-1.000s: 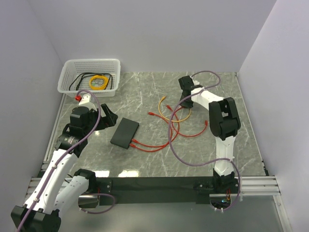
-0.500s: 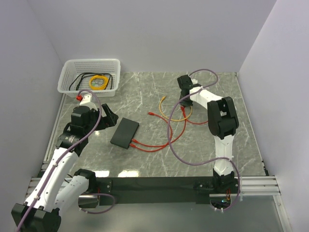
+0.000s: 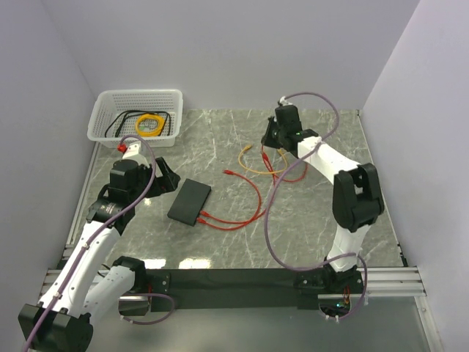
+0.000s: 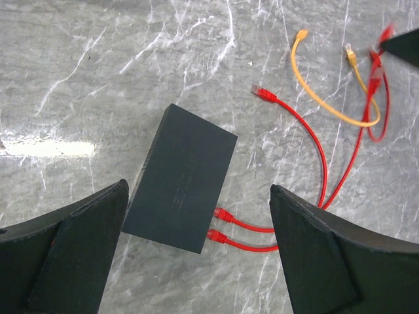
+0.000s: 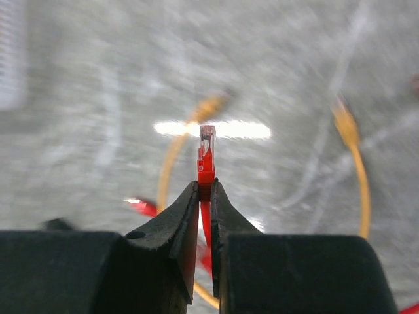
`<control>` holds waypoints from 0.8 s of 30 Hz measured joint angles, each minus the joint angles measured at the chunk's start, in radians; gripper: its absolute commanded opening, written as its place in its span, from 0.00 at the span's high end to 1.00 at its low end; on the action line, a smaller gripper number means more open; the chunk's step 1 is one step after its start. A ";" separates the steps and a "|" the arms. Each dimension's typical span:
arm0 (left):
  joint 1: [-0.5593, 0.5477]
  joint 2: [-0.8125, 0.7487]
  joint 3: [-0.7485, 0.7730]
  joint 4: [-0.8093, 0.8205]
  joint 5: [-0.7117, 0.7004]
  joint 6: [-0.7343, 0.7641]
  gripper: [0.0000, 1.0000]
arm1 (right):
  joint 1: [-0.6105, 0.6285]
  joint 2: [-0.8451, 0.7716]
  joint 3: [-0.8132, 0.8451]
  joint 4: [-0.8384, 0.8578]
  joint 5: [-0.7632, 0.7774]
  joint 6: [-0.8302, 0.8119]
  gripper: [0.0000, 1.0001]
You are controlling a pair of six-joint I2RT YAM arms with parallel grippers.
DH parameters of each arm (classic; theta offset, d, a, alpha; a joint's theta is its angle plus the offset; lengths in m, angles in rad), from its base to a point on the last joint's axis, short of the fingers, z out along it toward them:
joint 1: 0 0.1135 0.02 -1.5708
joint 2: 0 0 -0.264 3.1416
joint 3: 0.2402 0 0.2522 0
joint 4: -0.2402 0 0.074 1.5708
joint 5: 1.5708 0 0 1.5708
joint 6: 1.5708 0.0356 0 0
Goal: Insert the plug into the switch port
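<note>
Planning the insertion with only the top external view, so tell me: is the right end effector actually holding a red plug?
Observer: Yes, right wrist view shows the right end effector shut on the plug, clear tip poking out.
Operator: Any ports taken?
Observer: Left wrist view shows two red connectors already seated in the switch edge.
Operator: And the other arm?
Observer: The left end effector is open, above the switch.

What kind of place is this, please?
Probably a robotics test booth: plain walls enclose a marble-patterned table, and the left arm and right arm stand on a rail.
</note>
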 measured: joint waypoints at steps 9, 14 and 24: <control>0.000 0.009 0.000 0.000 0.000 0.000 0.05 | 0.000 -0.264 -0.148 0.283 -0.258 0.027 1.00; 0.000 0.007 0.000 0.000 0.001 0.000 0.05 | 0.000 -0.362 -0.200 0.408 -0.411 0.049 1.00; 0.001 -0.042 0.000 0.011 0.032 0.000 0.05 | 0.007 -0.480 -0.282 0.558 -0.658 0.077 1.00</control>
